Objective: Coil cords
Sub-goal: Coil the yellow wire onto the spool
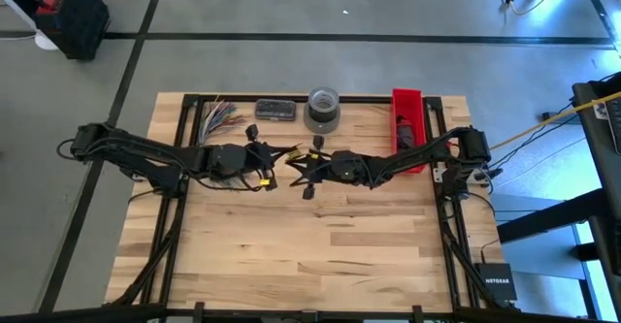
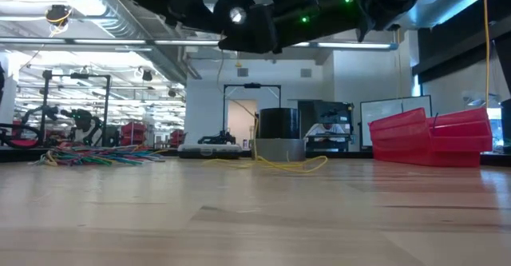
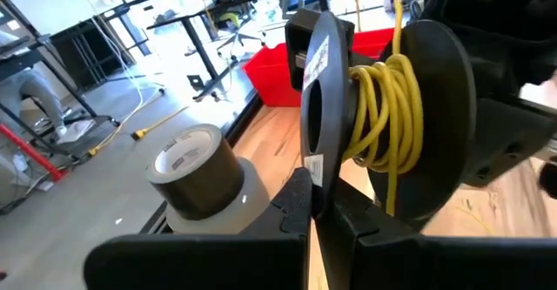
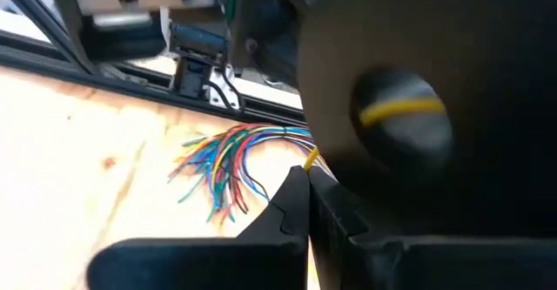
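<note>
Loose cords [image 1: 221, 113]: one multicoloured tangle, table's 11 o'clock corner, untouched.
Left gripper [image 1: 264, 155]: fingers clamped together on the black spool [image 3: 392, 124], so you can steady it above centre.
Yellow cord [image 3: 383, 116]: one, several turns wound; tail trails on the table.
Right gripper [image 1: 309, 171]: fingers together, against the spool's far side.
Two stacked tape rolls, one red bin [image 1: 408, 110]: 12–1 o'clock.

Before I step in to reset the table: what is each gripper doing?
Left gripper: shut on the black spool wound with yellow cord.
Right gripper: shut against the same spool; a firm hold cannot be told.
</note>
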Robot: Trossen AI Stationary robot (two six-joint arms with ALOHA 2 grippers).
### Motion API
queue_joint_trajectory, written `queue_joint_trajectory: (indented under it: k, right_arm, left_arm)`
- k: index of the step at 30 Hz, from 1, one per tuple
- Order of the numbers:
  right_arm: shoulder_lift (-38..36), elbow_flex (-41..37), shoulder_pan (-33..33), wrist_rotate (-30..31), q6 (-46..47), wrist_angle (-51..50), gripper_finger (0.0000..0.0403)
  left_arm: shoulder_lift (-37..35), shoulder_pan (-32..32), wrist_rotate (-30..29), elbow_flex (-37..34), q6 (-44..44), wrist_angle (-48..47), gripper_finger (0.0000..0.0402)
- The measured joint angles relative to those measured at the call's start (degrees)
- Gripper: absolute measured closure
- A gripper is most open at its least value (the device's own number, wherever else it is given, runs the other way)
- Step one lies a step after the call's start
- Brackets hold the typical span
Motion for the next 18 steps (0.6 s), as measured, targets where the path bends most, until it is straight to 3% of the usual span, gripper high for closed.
queue_joint_trajectory:
  k: [13, 18]
  right_arm:
    - [0.00, -0.01, 0.79, 0.58, -0.01, -2.79, 0.0380]
    - [0.31, -0.23, 1.27, 8.53, 0.04, -4.17, 0.0365]
  left_arm:
    - [-1.38, -0.83, 0.87, 0.02, -0.11, -3.89, 0.0402]
    - [-2.26, -0.87, 1.06, 0.20, 1.23, -3.56, 0.0402]
